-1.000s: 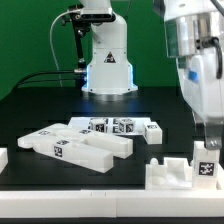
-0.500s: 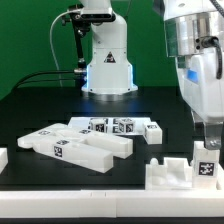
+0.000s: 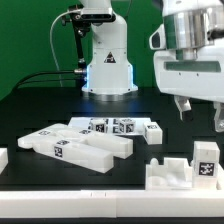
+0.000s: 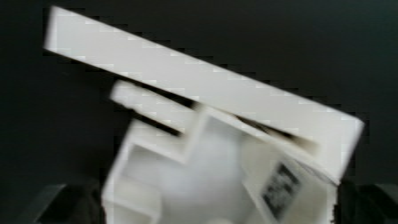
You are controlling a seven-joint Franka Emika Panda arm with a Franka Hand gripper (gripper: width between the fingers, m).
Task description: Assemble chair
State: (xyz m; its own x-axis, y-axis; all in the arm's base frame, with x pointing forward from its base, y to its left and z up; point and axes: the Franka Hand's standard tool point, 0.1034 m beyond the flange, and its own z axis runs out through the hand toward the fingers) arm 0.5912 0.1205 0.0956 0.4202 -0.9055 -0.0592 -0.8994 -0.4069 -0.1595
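so, nearest, a tagged chair block (image 3: 205, 163) stands upright on a notched white piece (image 3: 168, 176), almost straight beneath the claw (image 3: 200, 114). further back, toward the exterior view's left, slabs and bars (image 3: 78, 146) lie lengthwise across the table (image 3: 40, 108). the claw hangs above, spread wide and empty.

Chair pieces (image 3: 78, 146) all white, with black-and-white square tags (image 3: 122, 126). Counter (image 3: 30, 115) black. Backdrop (image 3: 30, 40) green. My end effector (image 3: 199, 110): white shell, pale fingers (image 3: 181, 105). Robot base (image 3: 108, 55) white, blue glow low down. Wrist view: same white pieces against black.
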